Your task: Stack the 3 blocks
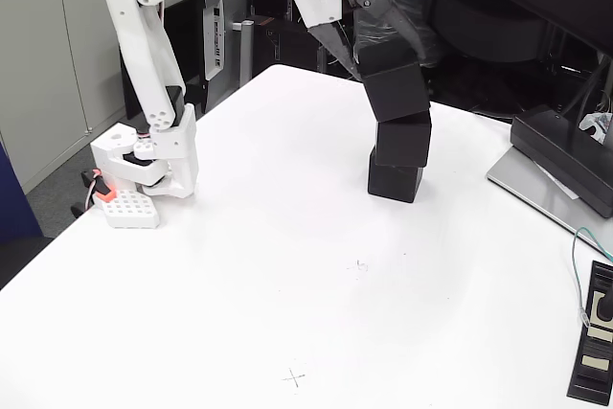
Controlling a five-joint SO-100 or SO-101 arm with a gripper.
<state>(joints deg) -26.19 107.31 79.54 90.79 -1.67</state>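
Observation:
Three matte black blocks form a leaning column near the back middle of the white table in the fixed view. The bottom block [395,180] rests on the table, the middle block [403,140] sits on it, and the top block [394,80] is tilted on the middle one. My gripper [375,56] reaches down from the upper left and is shut on the top block, its dark fingers against the block's upper left and upper right sides.
The arm's white base [144,174] stands at the table's left edge. A dark device on a grey slab [565,155] lies at the right edge, and a flat black labelled device [594,342] with a thin cable sits at the lower right. Dark clutter lines the back.

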